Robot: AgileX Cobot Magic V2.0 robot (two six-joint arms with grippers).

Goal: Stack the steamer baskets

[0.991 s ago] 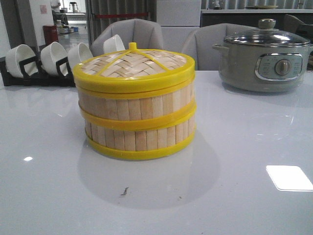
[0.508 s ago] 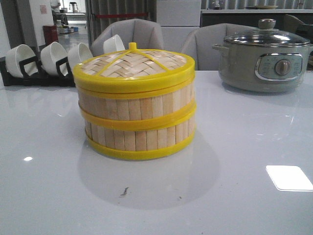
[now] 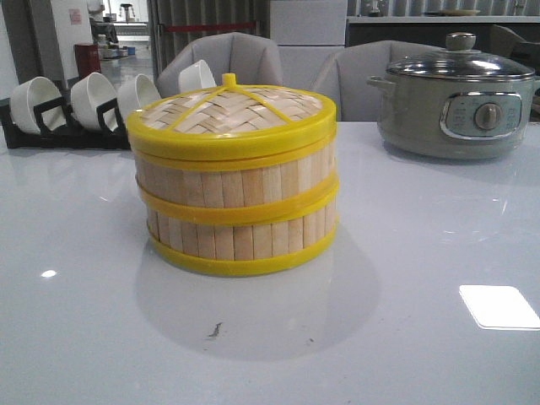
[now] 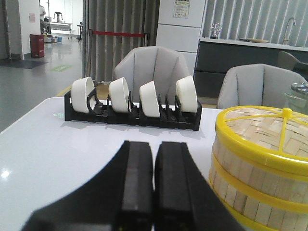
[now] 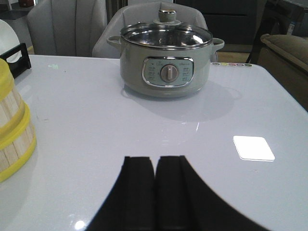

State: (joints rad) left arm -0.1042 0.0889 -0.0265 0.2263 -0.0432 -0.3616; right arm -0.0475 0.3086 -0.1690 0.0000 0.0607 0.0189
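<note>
Two steamer baskets stand stacked on the white table, upper tier [image 3: 236, 181] on lower tier [image 3: 240, 238], with a woven bamboo lid [image 3: 229, 111] with yellow rim and knob on top. The stack also shows in the left wrist view [image 4: 260, 163] and its edge in the right wrist view [image 5: 12, 130]. My left gripper [image 4: 154, 144] is shut and empty, low over the table beside the stack. My right gripper [image 5: 154, 159] is shut and empty, on the stack's other side. Neither gripper shows in the front view.
A grey-green electric pot [image 3: 456, 101] with glass lid stands at the back right. A black rack with several white bowls [image 3: 80, 105] stands at the back left. Grey chairs [image 3: 245, 59] stand behind the table.
</note>
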